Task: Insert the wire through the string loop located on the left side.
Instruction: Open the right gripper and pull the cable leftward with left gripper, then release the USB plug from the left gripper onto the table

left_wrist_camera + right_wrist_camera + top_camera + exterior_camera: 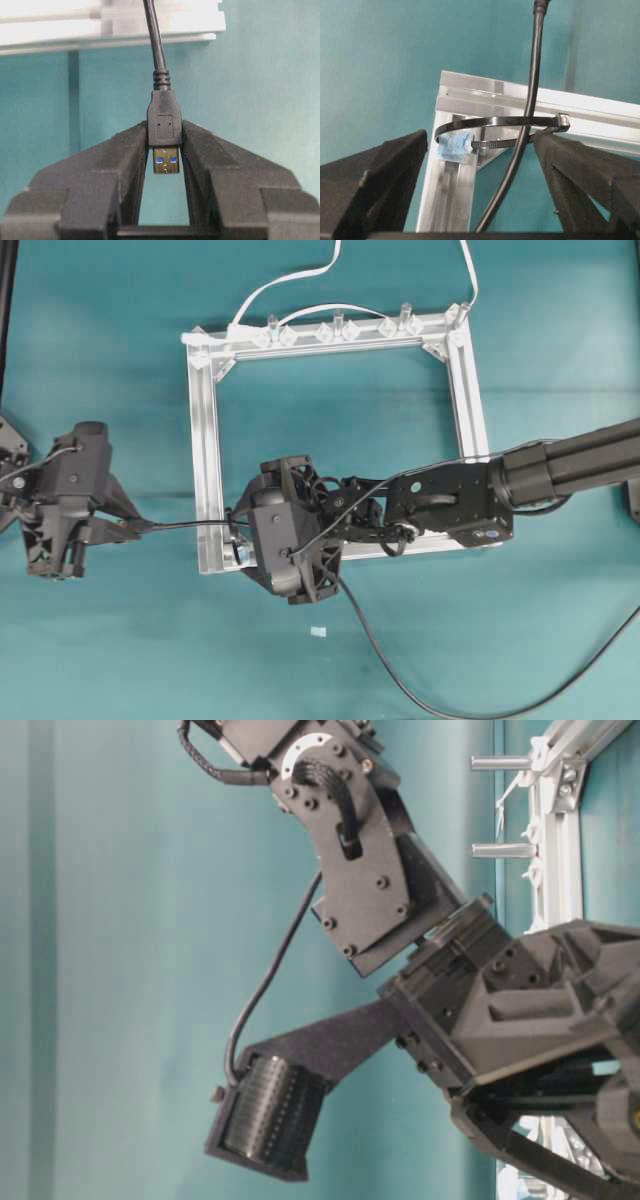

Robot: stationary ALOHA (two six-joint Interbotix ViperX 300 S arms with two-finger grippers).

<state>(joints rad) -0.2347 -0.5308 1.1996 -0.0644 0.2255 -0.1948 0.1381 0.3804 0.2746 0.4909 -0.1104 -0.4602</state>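
Left gripper (165,150) is clamped on the plug of the wire (164,117) — metal tip poking back between the fingers (120,155), the cable running off toward the aluminium frame (110,25). In the right wrist view the wire passes through the string loop (495,131), pale-blue tab at the frame's corner. Right gripper (480,165) stands spread wide — one finger either side of the loop, gripping nothing. Overhead, the wire spans from the left gripper to the frame's lower-left corner.
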